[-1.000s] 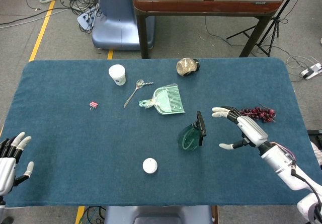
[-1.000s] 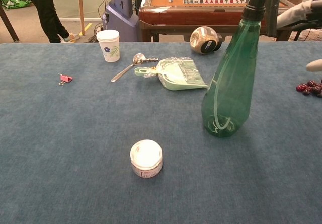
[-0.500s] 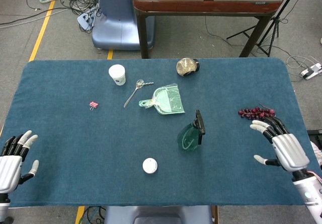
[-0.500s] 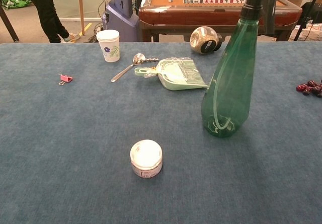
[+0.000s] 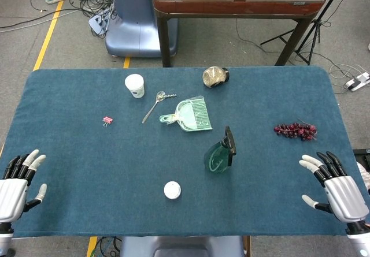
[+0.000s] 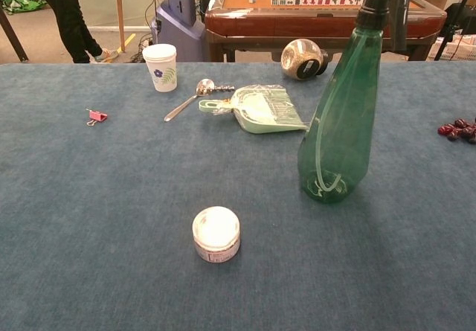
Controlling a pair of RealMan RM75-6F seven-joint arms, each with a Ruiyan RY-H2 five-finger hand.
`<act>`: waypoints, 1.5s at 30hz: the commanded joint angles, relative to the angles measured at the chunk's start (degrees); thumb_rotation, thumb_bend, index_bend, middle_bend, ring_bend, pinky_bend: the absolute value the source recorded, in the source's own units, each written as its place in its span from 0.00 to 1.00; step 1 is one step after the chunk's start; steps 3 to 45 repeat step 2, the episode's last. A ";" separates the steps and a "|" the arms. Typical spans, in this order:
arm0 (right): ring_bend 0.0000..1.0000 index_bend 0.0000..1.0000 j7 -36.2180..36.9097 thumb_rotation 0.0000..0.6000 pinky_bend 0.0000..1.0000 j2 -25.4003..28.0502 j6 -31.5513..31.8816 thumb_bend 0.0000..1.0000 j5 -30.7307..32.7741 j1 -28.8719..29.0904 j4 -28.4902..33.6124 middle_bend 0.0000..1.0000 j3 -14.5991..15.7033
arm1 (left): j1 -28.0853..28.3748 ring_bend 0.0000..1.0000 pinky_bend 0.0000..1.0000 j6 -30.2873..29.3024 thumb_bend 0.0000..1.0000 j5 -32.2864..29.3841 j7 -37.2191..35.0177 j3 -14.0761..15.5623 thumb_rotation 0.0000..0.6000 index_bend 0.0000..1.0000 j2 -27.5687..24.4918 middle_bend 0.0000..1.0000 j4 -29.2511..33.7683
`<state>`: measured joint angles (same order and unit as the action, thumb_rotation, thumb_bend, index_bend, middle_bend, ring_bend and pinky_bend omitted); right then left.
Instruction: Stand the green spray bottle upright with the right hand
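Standing upright: green spray bottle (image 5: 219,155), free of both hands, just right of the counter's (image 5: 87,147) middle.
Right hand (image 5: 338,185): at 4 o'clock from the bottle, well apart, fingers spread, holding nothing.
Left hand (image 5: 14,185): at the counter's 8 o'clock corner, fingers apart, holding nothing.
Nearby: white jar (image 5: 171,190) at 7 o'clock of the bottle; green dustpan (image 5: 191,114) at 11 o'clock; grapes (image 5: 296,130) at 3 o'clock.

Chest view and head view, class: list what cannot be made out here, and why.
1. Green spray bottle: nozzle tip cut off by the chest view's top edge.
2. Grapes: partly cut by the chest view's right edge.
3. Right hand and left hand: outside the chest view.
4. White jar: label print too small to read.
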<state>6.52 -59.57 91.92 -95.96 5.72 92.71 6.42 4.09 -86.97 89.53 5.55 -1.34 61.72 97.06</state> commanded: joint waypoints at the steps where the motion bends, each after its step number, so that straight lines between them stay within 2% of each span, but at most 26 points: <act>1: 0.07 0.22 0.09 1.00 0.05 -0.30 0.37 0.04 -0.33 -0.59 -0.22 0.21 -0.22 | -0.02 0.06 0.02 -0.12 0.45 0.06 -0.12 0.00 1.00 0.11 -0.02 0.04 0.01; 45: 0.07 0.22 0.04 1.00 0.05 -0.32 0.48 0.04 -0.45 -0.72 -0.16 0.21 -0.31 | -0.01 0.06 0.02 -0.13 0.45 0.07 -0.15 0.00 1.00 0.11 -0.02 0.04 0.02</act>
